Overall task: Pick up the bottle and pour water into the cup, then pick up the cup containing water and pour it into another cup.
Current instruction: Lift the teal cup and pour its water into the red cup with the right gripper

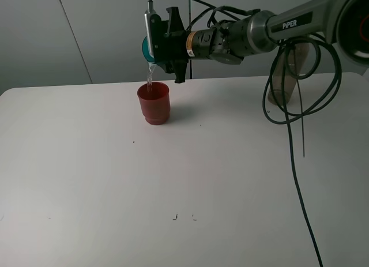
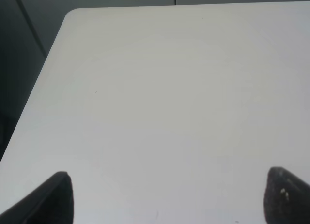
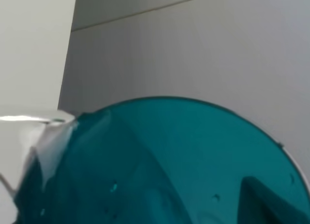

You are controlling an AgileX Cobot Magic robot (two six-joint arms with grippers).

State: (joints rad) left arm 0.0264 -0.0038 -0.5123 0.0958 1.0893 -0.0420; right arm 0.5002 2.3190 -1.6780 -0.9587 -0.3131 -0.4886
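Cup at upper centre of the high view, tipped on its side, clamped in right gripper. Thin water stream drops from its lip into red cup, upright on white table directly below. Bottle faint at far right, behind cables.

Left wrist view: left gripper spread wide, holding nothing, bare table beneath.

Right wrist view: teal cup wall fills lower frame, clear water spilling over rim at left.
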